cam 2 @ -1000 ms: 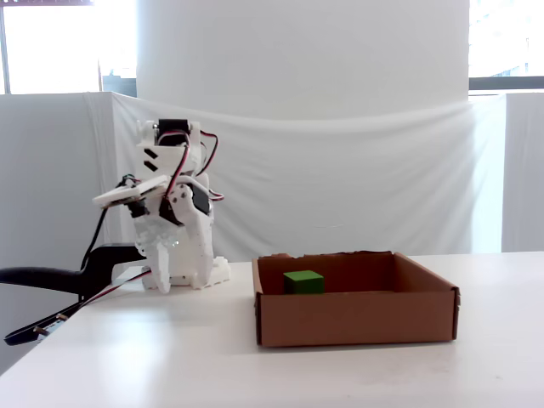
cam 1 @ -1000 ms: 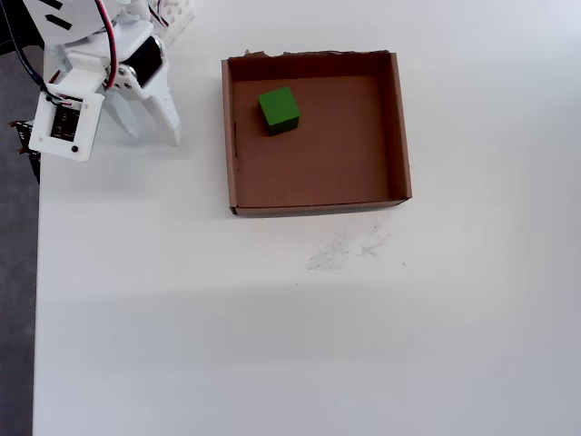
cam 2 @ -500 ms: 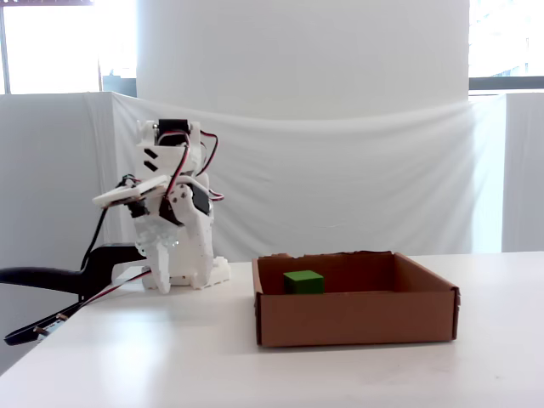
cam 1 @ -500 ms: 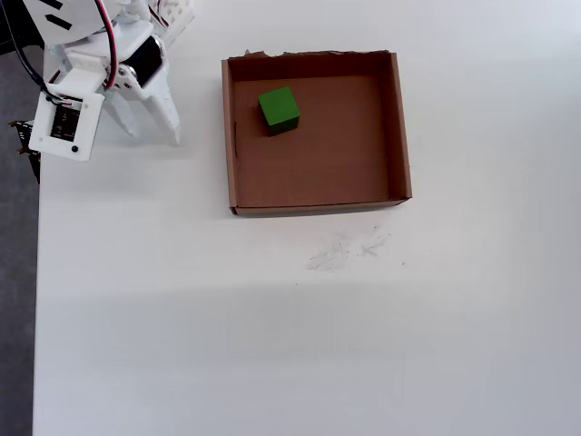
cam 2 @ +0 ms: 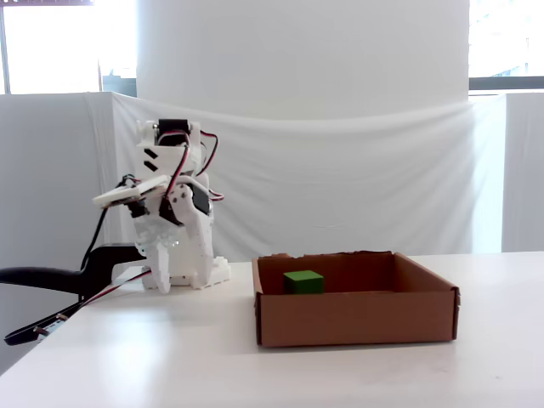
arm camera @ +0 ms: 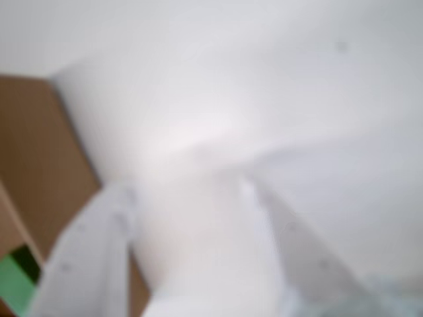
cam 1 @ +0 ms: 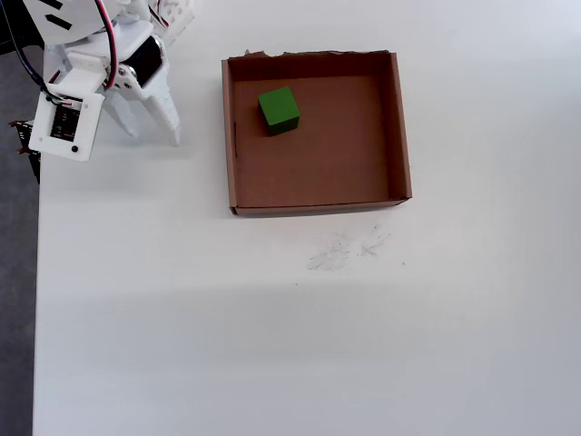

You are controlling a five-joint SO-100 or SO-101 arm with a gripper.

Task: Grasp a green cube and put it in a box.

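The green cube (cam 1: 279, 109) lies inside the brown cardboard box (cam 1: 400, 127), near its back left corner in the overhead view. The box's far edge is ragged. My gripper (cam 1: 152, 137) is open and empty, folded back over the white table to the left of the box and apart from it. The fixed view shows the cube (cam 2: 303, 282) in the box (cam 2: 357, 319), with the arm (cam 2: 170, 212) at the left. The wrist view is blurred: my gripper (arm camera: 192, 191) has its fingers spread, the box (arm camera: 39, 165) is at the left and the cube (arm camera: 12, 284) in the bottom left corner.
Faint pencil marks (cam 1: 345, 250) lie on the table in front of the box. The table's left edge (cam 1: 36, 272) runs just beside the arm. A black clamp and cables (cam 2: 51, 279) hang off that side. A white curtain (cam 2: 340, 170) closes the back.
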